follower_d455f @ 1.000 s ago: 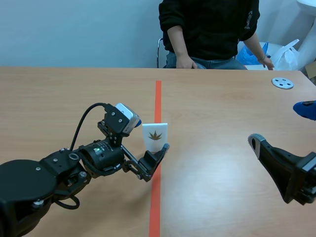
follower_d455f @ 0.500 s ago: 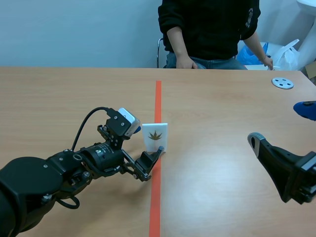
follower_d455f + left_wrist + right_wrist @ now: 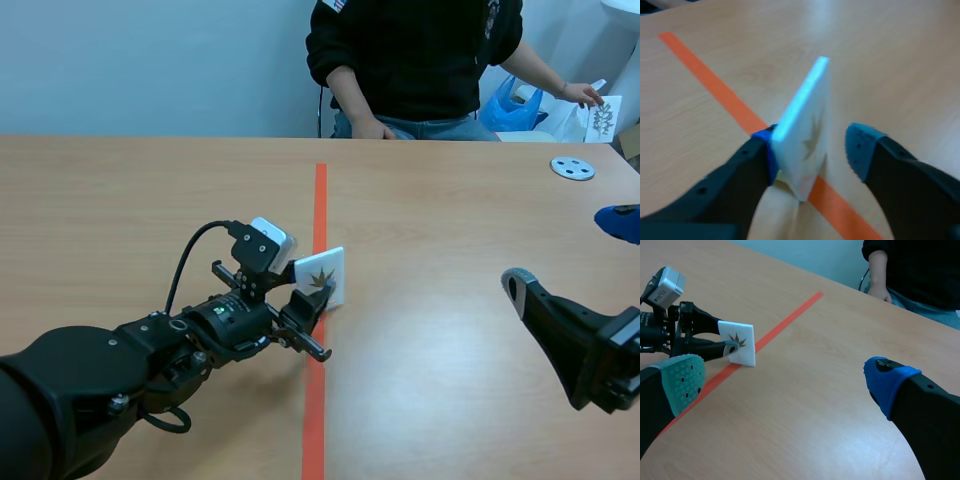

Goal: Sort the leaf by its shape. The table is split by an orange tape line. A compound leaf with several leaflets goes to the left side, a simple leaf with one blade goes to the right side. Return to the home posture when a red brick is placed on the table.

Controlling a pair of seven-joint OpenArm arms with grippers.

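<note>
The left arm's fingers [image 3: 815, 145] straddle a white card [image 3: 321, 277] printed with a brown leaf. The card stands tilted on the orange tape line [image 3: 319, 200] at about 12 o'clock from the robot. The step in hand looks like the grasp itself, with sorting not yet begun.

The left wrist view shows what the scene view cannot. One blue pad [image 3: 771, 150] touches the card's back, while the other pad [image 3: 860, 145] stands clear of its face, so the fingers are spread and not clamped.

The right wrist view gives the best look at the print (several pointed blades fanning from one stem, seemingly a compound leaf). If so, the next move calls for closing on the card and carrying it toward 9 o'clock, off the line.

The right arm's fingers [image 3: 785, 380] hang wide apart and hold nothing, low at 4 o'clock over the worktop [image 3: 450, 230]. A person [image 3: 420, 60] sits at the far edge.
</note>
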